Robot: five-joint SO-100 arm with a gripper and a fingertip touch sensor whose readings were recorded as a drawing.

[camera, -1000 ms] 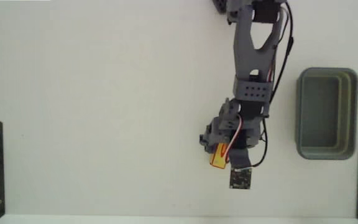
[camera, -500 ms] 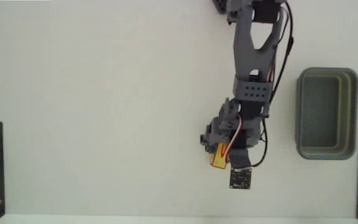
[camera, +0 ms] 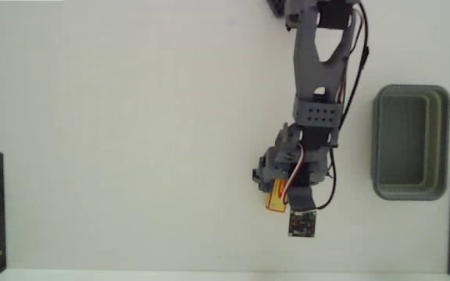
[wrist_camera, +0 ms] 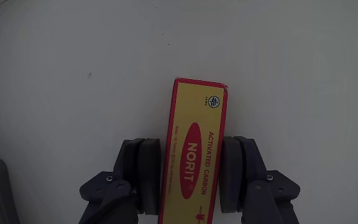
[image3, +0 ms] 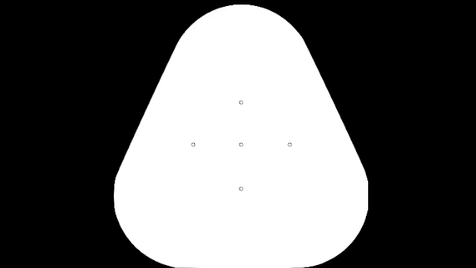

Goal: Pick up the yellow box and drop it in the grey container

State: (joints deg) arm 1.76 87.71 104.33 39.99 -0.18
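The fingers have moved closer together: gripper point(wrist_camera: 190, 171) still closing on the flat yellow carton box point(wrist_camera: 194, 155); grey-green plastic tub point(camera: 410, 143) far right, still empty.

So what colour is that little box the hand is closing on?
The yellow box is yellow with red edges and a red oval mark, clearest in the wrist view.

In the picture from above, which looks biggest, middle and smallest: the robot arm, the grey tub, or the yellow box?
1. Robot arm, largest.
2. The grey container.
3. The yellow box, smallest, partly hidden by the arm.
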